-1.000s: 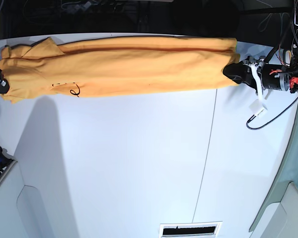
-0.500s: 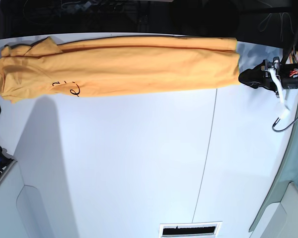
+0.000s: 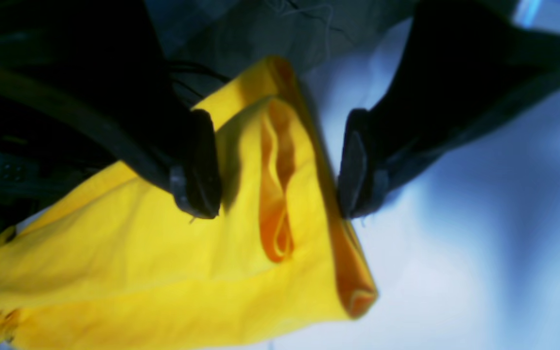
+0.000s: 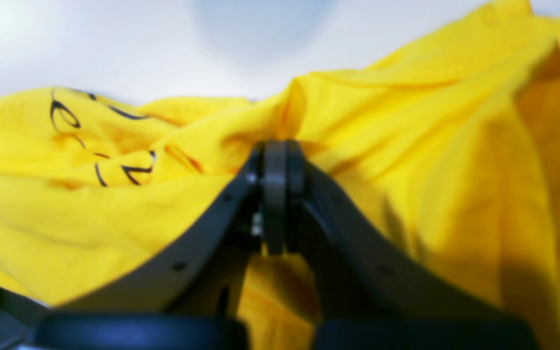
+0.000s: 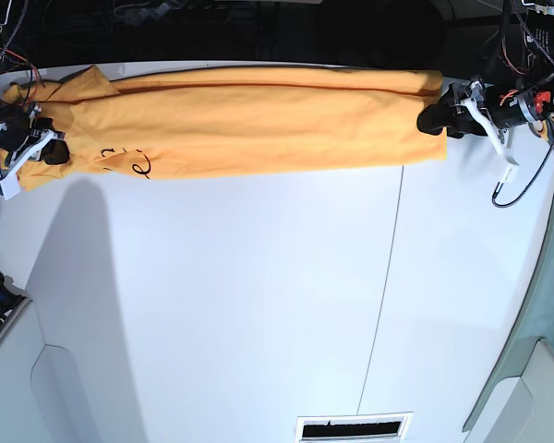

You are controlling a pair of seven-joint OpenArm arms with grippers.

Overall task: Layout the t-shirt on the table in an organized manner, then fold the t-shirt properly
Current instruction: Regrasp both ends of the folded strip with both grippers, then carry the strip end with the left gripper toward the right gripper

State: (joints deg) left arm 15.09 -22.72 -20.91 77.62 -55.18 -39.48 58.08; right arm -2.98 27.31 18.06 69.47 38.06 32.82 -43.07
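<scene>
The orange-yellow t-shirt [image 5: 258, 120] lies as a long folded strip along the far side of the white table [image 5: 258, 305]. My left gripper [image 5: 434, 120] is at the strip's right end. In the left wrist view it [image 3: 277, 170] is open, its fingers [image 3: 197, 165] astride the shirt's end [image 3: 139, 272]. My right gripper [image 5: 54, 149] rests on the left end beside the black print [image 5: 134, 164]. In the right wrist view it [image 4: 275, 150] is shut, pads together, tips against bunched fabric [image 4: 406, 146]; no cloth shows between the pads.
A thin dark seam [image 5: 383, 277] runs across the table front to back. A slotted vent [image 5: 354, 427] sits at the front edge. Loose cables [image 5: 526, 175] hang by the left arm. Grey-green cloth [image 5: 535, 323] borders the table's right side.
The left gripper has opened further and come back from the right to the shirt's right end. The right gripper has returned from the table's left edge onto the shirt's left end.
</scene>
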